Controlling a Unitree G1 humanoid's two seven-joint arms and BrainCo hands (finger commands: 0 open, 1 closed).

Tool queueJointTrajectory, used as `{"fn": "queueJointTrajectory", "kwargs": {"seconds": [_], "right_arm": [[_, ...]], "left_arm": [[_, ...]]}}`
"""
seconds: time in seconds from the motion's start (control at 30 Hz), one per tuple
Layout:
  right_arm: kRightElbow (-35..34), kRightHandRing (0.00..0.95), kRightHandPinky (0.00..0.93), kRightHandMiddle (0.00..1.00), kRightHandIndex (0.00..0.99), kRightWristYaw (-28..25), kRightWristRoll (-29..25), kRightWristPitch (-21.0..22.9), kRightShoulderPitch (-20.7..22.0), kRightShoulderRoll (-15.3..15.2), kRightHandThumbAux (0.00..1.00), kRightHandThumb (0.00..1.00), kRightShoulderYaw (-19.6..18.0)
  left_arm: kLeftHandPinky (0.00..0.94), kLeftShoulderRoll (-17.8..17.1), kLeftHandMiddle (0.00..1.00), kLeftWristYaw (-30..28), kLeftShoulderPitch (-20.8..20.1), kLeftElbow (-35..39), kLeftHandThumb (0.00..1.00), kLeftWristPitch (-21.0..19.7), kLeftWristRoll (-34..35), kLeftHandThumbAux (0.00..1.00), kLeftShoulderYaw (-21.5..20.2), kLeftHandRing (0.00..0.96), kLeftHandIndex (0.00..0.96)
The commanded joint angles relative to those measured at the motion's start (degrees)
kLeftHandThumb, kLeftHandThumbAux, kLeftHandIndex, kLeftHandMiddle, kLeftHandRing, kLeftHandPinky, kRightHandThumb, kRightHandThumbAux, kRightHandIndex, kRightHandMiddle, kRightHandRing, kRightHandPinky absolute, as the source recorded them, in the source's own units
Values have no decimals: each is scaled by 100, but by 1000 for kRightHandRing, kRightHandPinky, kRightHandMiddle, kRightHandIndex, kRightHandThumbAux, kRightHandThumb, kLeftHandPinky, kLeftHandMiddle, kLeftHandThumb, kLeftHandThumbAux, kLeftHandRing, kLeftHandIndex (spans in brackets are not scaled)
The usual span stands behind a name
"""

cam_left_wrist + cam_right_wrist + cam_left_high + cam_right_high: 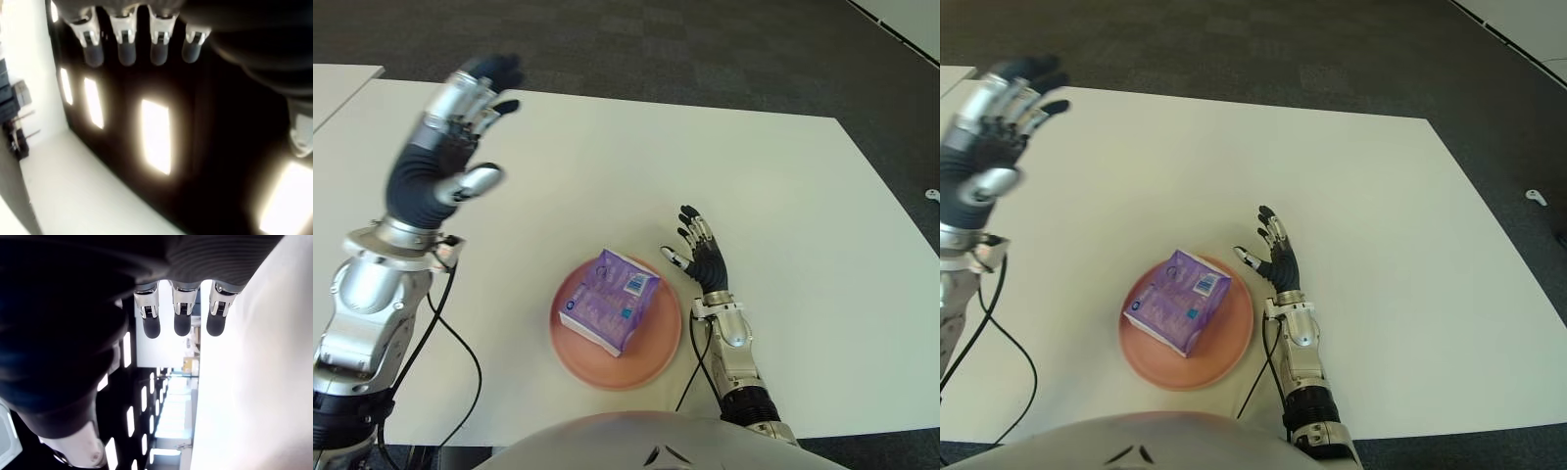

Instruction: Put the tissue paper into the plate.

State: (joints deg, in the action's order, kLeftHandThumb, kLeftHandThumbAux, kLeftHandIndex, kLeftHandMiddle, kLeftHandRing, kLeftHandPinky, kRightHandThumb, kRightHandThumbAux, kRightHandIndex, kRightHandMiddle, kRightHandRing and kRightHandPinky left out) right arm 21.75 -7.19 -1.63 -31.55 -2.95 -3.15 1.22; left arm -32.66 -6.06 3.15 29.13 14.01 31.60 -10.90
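A purple tissue pack [612, 299] lies inside the round pink plate [661, 352] near the table's front edge. My left hand [470, 103] is raised high above the table's left part, well away from the plate, with its fingers [126, 49] spread and nothing in them. My right hand [697, 250] shows just to the right of the plate, low over the table, with its fingers [182, 320] straight and nothing held.
The white table [783, 196] stretches out behind and to the right of the plate. Another white table's corner [337, 83] shows at the far left. Black cables [460, 352] hang from my left arm. Dark floor lies beyond the far edge.
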Motion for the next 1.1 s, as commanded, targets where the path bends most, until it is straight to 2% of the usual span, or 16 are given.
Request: {"fn": "queueJointTrajectory", "kwargs": {"seconds": [0.03, 0.17, 0.27, 0.37, 0.5, 0.63, 0.73, 0.83, 1.03, 1.1], "right_arm": [[175, 0, 0, 0, 0, 58, 147, 340, -473, 18, 788, 0, 61], [98, 0, 0, 0, 0, 35, 119, 401, -522, 46, 752, 0, 66], [115, 0, 0, 0, 0, 29, 111, 422, -512, 64, 732, 0, 61], [123, 0, 0, 0, 0, 29, 113, 409, -514, 77, 719, 0, 52], [130, 0, 0, 0, 0, 37, 112, 407, -515, 94, 716, 0, 46], [165, 0, 0, 0, 0, 48, 115, 380, -514, 100, 717, 0, 34], [191, 0, 0, 0, 0, 70, 128, 333, -521, 112, 724, 0, 25], [227, 0, 0, 0, 0, 82, 147, 294, -509, 111, 731, 0, 21], [182, 0, 0, 0, 0, 108, 159, 373, -523, 132, 737, 0, 36], [75, 0, 0, 0, 0, 132, 193, 444, -561, 132, 745, 0, 55]], "left_arm": [[0, 81, 0, -265, -446, -285, 144, -349, 345, 355, -307, 0, 0], [0, 215, 4, -334, -496, -344, 174, -338, 108, 335, -379, 0, 76], [0, 455, 9, -395, -767, -1113, 164, -112, -316, 331, -316, 0, 104], [0, 638, 6, -386, -849, -1482, 126, 14, -692, 349, -291, 0, 96], [0, 930, 1, -284, -750, -1698, 54, 162, -1145, 410, -286, 0, 58], [0, 1388, 0, -401, -436, -2449, 15, 734, -1408, 472, -278, 0, 17], [0, 1663, 0, -201, -547, -3071, 3, 767, -1833, 521, -80, 0, 4], [0, 1885, 0, -55, -511, -3345, 1, 689, -2164, 550, 96, 0, 1], [0, 2239, 0, 188, -408, -3876, 0, 624, -2725, 568, 385, 0, 0], [0, 2452, 0, 315, -345, -4341, 0, 547, -3032, 561, 600, 0, 0]]}}
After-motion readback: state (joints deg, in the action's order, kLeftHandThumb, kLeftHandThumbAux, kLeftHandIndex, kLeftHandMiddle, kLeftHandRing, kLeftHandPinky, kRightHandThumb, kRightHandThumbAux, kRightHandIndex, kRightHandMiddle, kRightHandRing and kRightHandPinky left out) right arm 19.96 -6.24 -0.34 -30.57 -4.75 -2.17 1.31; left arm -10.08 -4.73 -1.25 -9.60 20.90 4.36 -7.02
